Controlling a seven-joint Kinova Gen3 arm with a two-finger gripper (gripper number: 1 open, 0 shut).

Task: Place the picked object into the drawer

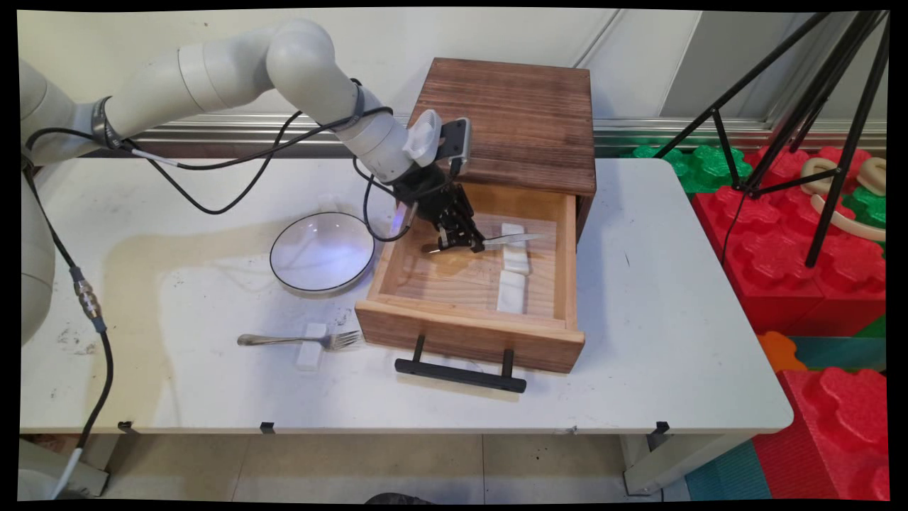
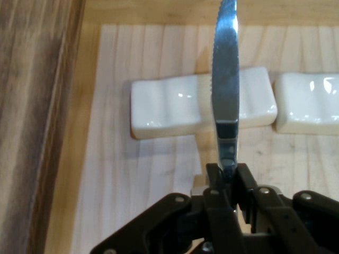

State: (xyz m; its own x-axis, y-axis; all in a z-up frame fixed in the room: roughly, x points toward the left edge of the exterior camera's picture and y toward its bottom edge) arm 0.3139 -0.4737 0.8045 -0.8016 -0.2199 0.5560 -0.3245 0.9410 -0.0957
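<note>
Claw [image 1: 474, 243] is down inside the open wooden drawer [image 1: 468, 284] right now, clenched on a table knife [image 1: 512, 240] by its handle. On my hand cam the fingers [image 2: 216, 182] pinch the handle from both sides and the serrated blade runs straight up the view, crossing over one of the white ceramic rests [image 2: 201, 103]. A second white rest [image 2: 307, 103] sits just beside that first one, end to end with it, both on the drawer floor. From the main cam the knife lies roughly level, blade pointing toward the drawer's right side, over the farther of the two rests; can't tell if the blade actually touches it or just hovers above. The drawer is pulled out of a dark wooden box [image 1: 511, 124] at the back of the white tabletop [image 1: 674, 319], black handle [image 1: 461, 372] facing the near edge. Left of the drawer there's a shallow round plate with a dark rim [image 1: 323, 252], and nearer the front a fork [image 1: 298, 341] resting across another little white rest [image 1: 312, 345], tines almost at the drawer's front corner. Off to the right beyond the tabletop are red and green foam blocks [image 1: 780, 234] and a black tripod [image 1: 816, 106].
</note>
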